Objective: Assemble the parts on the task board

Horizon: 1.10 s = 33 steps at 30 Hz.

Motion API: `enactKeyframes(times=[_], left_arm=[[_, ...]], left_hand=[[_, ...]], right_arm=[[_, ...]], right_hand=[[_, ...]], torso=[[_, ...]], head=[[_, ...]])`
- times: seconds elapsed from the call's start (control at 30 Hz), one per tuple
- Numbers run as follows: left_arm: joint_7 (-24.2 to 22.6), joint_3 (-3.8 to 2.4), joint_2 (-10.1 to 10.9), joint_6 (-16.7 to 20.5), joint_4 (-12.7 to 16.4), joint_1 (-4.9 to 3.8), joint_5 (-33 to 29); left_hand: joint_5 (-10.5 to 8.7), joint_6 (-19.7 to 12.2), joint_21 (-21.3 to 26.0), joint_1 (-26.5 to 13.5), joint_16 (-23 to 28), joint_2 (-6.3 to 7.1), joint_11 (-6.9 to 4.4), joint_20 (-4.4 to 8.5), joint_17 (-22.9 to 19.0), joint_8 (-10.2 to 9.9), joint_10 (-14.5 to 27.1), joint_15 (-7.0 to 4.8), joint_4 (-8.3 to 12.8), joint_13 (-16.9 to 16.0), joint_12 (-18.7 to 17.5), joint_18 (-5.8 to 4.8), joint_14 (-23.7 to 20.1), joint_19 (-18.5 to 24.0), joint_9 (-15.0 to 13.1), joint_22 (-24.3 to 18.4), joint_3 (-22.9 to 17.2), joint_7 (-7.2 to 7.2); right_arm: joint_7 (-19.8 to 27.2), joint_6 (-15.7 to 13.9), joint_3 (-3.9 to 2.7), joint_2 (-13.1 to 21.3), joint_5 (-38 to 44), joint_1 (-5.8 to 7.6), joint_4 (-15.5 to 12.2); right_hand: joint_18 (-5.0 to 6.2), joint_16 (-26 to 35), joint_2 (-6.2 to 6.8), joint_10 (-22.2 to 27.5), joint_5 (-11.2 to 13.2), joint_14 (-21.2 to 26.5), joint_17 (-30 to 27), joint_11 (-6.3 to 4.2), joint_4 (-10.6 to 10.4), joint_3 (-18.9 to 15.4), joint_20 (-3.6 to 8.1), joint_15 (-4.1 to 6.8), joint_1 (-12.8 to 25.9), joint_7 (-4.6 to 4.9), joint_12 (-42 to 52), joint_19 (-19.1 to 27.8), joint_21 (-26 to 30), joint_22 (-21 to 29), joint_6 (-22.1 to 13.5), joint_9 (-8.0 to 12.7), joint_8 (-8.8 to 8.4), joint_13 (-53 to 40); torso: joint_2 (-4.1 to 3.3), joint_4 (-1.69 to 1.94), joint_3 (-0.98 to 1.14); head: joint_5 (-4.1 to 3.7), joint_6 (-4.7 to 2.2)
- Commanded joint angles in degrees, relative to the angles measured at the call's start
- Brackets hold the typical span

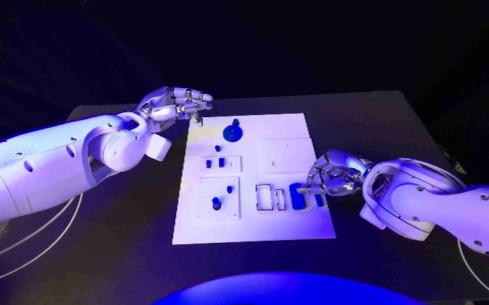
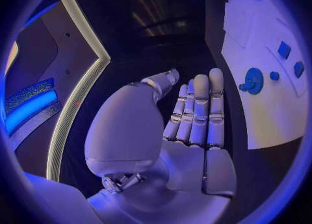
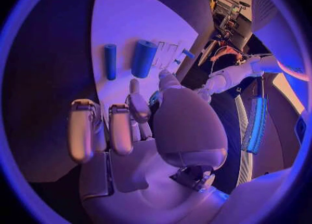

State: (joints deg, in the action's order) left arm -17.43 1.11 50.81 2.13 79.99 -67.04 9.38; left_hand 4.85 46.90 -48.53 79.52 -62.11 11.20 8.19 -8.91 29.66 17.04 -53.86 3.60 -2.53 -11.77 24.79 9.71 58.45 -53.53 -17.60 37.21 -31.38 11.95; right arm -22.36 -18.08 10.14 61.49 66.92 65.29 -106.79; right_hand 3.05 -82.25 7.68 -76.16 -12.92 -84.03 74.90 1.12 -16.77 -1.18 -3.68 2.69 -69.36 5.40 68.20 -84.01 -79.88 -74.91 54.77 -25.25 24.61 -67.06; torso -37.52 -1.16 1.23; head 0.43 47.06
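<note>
The white task board (image 1: 255,210) lies mid-table. On it are a blue gear (image 1: 233,132), small blue parts (image 1: 215,164) in its left pockets, and two blue cylinders (image 1: 297,195) near its right edge. My left hand (image 1: 179,104) hovers at the board's far left corner with its fingers (image 2: 198,112) stretched out side by side and nothing in them; the gear (image 2: 254,80) lies beside them. My right hand (image 1: 331,176) sits at the board's right edge, just by the cylinders (image 3: 143,57). Its fingers (image 3: 120,128) are curled, and its thumb and one finger hold nothing.
The black table (image 1: 408,128) surrounds the board on all sides. Empty white frames (image 1: 271,197) stand on the board left of the cylinders. A blank raised square (image 1: 285,155) occupies the board's right middle.
</note>
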Motion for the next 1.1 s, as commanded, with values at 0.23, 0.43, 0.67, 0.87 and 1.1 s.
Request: enactKeyframes(times=[0.23,0.43,0.67,0.87,1.1], left_arm=[[-0.3,-0.04,0.0,-0.9,0.3,-0.03,-0.3],[-0.3,-0.04,0.2,-0.9,0.3,-0.04,-0.3],[-0.2,-0.04,0.3,-1.1,0.4,-0.04,-0.3],[-0.1,-0.04,0.4,-1.1,0.4,-0.05,-0.3],[-0.2,-0.04,0.4,-1.0,0.5,-0.05,-0.3]], left_hand=[[0.09,-0.4,0.4,-0.4,0.2,-0.27,-0.04,-0.16,-0.1,-0.1,0.5,0.18,-0.2,0.1,0.3,0.85,-0.4,-0.2,-0.1,-0.1,0.4,0.31],[0.09,-0.4,0.4,-0.4,0.2,-0.27,-0.04,-0.16,-0.1,-0.1,0.5,0.18,-0.2,0.1,0.3,0.85,-0.4,-0.2,-0.1,-0.1,0.4,0.31],[0.1,-0.4,0.4,-0.5,0.2,-0.28,-0.03,-0.18,-0.1,-0.1,0.5,0.19,-0.3,0.1,0.3,0.84,-0.4,-0.2,-0.1,-0.2,0.4,0.31],[0.09,-0.4,0.5,-0.6,0.2,-0.31,-0.01,-0.2,-0.1,-0.1,0.5,0.21,-0.4,0.1,0.4,0.84,-0.4,-0.2,-0.1,-0.2,0.5,0.33],[0.1,-0.4,0.5,-0.7,0.2,-0.34,-0.02,-0.21,-0.1,-0.1,0.5,0.21,-0.5,0.1,0.4,0.83,-0.4,-0.2,-0.1,-0.2,0.5,0.33]], right_arm=[[-5.6,3.9,0.05,-2.5,3.7,-1.16,1.3],[-7.4,5.0,0.05,-3.6,5.2,-1.46,1.9],[-8.8,6.0,0.06,-5.2,7.0,-2.02,2.7],[-10.4,5.9,0.06,-6.5,8.0,-2.55,3.6],[-10.8,4.9,0.06,-7.4,5.7,-2.82,3.6]], right_hand=[[-1.13,-0.1,-0.02,-0.3,0.9,-3.1,-0.1,-0.23,-0.1,-2.5,0.37,0.26,1.2,-0.13,-0.1,-2.6,-0.3,-12.6,-0.6,-0.9,0.72,-0.3],[-1.16,-0.1,-0.34,-0.4,2.1,-3.1,-0.1,-0.27,-0.1,-4.2,0.39,0.29,1.7,-0.19,-0.2,-2.7,-0.4,-12.6,-0.8,-1.6,1.17,-0.5],[-1.14,-0.1,-0.67,-0.3,3.3,-3.1,-0.1,-0.31,-0.1,-5.0,0.41,0.31,1.5,-0.25,-0.4,-2.6,-0.4,-12.6,-0.8,-2.1,1.52,-0.5],[-1.19,-0.2,-1.58,-0.5,2.8,-3.2,0.1,-0.45,0.0,-5.1,0.49,0.43,0.1,-0.42,-0.3,-2.7,-0.6,-12.6,-0.7,-2.7,2.05,-0.9],[-1.23,-0.4,-2.99,-1.0,-3.6,-3.3,0.5,-0.7,0.3,-5.1,0.73,0.66,-3.8,-0.63,-0.1,-2.8,-0.8,-12.7,-1.0,-3.6,2.56,-1.7]], torso=[[-0.04,0.1,-0.02],[-0.04,0.04,-0.03],[0.0,0.01,-0.01],[0.01,0.01,-0.03],[0.03,-0.02,-0.05]], head=[[0.28,0.06],[0.5,0.28],[0.68,0.43],[0.73,0.65],[0.63,0.63]])
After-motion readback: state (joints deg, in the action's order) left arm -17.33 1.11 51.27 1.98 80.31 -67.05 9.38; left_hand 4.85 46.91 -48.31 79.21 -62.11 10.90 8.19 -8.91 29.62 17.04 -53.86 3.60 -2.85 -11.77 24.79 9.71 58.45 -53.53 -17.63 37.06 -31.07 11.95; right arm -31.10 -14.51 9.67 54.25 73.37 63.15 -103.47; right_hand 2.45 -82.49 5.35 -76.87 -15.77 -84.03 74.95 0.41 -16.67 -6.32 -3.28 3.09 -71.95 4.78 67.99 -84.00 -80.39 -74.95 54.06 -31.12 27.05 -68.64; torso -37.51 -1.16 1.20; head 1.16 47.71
